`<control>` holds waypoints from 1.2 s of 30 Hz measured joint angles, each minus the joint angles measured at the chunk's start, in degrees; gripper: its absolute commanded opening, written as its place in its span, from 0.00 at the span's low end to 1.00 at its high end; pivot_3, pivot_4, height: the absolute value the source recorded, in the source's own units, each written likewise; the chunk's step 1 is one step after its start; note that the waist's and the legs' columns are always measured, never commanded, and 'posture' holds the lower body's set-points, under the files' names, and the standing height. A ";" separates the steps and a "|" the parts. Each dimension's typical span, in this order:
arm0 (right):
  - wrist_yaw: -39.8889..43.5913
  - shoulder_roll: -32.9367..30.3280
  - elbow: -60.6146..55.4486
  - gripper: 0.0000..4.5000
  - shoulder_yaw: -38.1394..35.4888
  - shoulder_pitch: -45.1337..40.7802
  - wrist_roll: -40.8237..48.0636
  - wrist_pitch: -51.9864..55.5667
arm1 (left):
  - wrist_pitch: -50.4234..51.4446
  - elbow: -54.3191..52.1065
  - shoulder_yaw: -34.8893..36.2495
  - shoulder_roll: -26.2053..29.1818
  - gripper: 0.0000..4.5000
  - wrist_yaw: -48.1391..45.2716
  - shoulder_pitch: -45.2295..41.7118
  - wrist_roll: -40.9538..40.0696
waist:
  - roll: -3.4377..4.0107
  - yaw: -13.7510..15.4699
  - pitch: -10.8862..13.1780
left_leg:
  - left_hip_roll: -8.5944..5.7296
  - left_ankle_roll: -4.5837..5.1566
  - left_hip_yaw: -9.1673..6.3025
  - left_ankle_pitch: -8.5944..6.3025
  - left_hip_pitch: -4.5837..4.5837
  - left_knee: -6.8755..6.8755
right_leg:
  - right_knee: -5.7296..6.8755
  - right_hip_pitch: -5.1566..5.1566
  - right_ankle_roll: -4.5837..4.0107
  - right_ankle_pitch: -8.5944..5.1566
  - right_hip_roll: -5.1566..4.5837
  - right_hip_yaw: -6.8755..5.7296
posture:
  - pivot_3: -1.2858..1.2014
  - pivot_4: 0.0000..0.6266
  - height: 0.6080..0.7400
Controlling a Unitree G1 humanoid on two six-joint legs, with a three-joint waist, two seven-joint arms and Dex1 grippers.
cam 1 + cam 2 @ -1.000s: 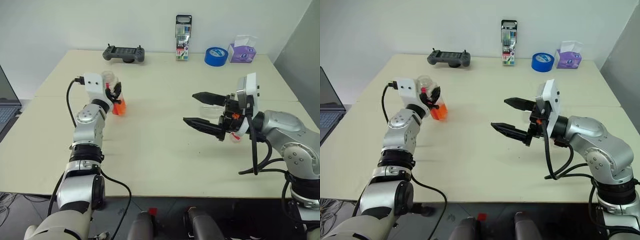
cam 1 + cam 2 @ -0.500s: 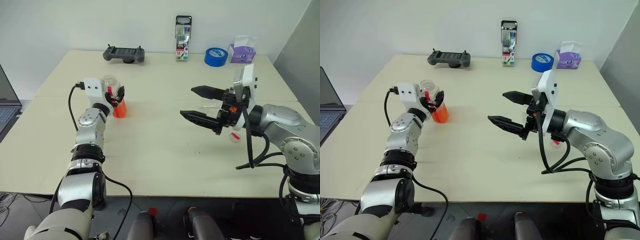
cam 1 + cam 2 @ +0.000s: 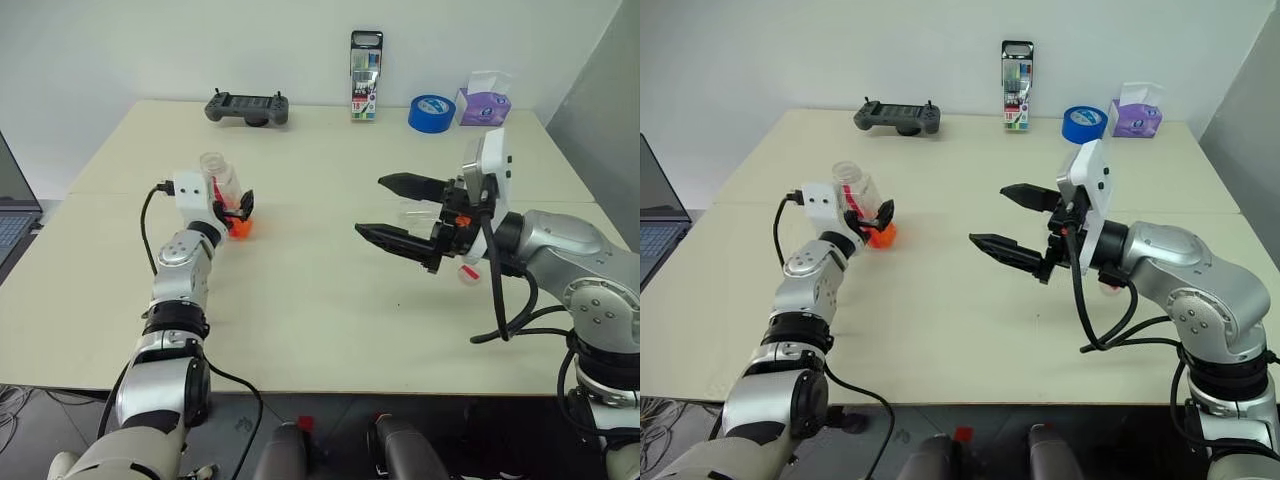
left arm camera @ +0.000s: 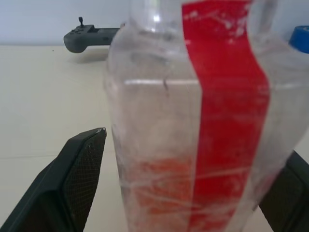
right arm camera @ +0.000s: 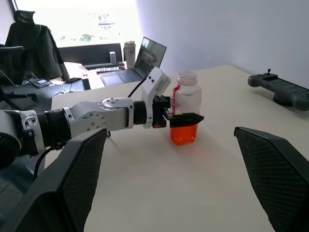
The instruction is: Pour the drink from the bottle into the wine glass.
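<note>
Bottle (image 3: 859,200): standing near counter's (image 3: 940,330) left edge, uncapped; I'm keeping left claw (image 3: 878,222) released around it, right claw (image 3: 1018,228) spread empty. Next: backing left claw away, locating glass.

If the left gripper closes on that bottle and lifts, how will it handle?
The bottle is likely light: the drink fills only its bottom. Its thin clear plastic walls may flex under the left gripper. With no cap on its mouth, tilting could spill.
</note>
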 measured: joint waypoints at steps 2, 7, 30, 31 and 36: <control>-0.74 -0.21 -0.53 1.00 -0.21 -0.02 0.76 0.67 | 2.56 -3.66 -0.24 -0.16 0.99 -0.08 2.22 -0.11 | 0.00 -0.02 0.00 | 0.00 0.00 0.00 0.00 0.00 0.00 | 0.01 0.00 0.00 0.00 -0.01 0.01 | 0.52 0.24 1.00; -2.84 -0.59 -1.70 1.00 -1.71 2.19 1.19 1.39 | 13.13 -21.76 -1.21 -1.30 0.99 0.73 13.43 -0.81 | -0.02 -0.02 -0.01 | 0.04 -0.01 -0.04 0.00 0.00 -0.03 | -0.01 0.00 0.00 0.00 -0.06 0.03 | 0.52 0.24 1.00; -11.33 -17.02 42.02 1.00 22.54 4.53 -65.95 -47.43 | 41.60 -62.32 -11.33 13.56 0.99 -26.73 16.82 -22.30 | -0.02 -0.90 -0.01 | -0.01 -0.03 0.62 0.04 0.34 -0.25 | -0.08 -0.03 0.14 -0.12 0.45 0.50 | 0.52 0.24 1.00; -12.39 -16.25 45.49 1.00 23.46 3.34 -68.26 -49.76 | 41.45 -61.71 -11.56 13.57 0.99 -27.16 16.59 -22.05 | -0.02 -0.92 -0.01 | 0.01 -0.03 0.62 0.04 0.31 -0.25 | -0.08 -0.06 0.01 -0.04 0.50 0.51 | 0.52 0.24 1.00; -16.49 -9.66 61.82 1.00 27.34 -3.22 -76.84 -59.17 | 39.33 -59.74 -12.56 13.42 0.99 -27.59 15.83 -20.50 | -0.02 -1.24 0.00 | 0.04 -0.04 0.62 0.04 0.32 -0.27 | -0.07 -0.08 -0.06 0.00 0.52 0.56 | 0.52 0.24 1.00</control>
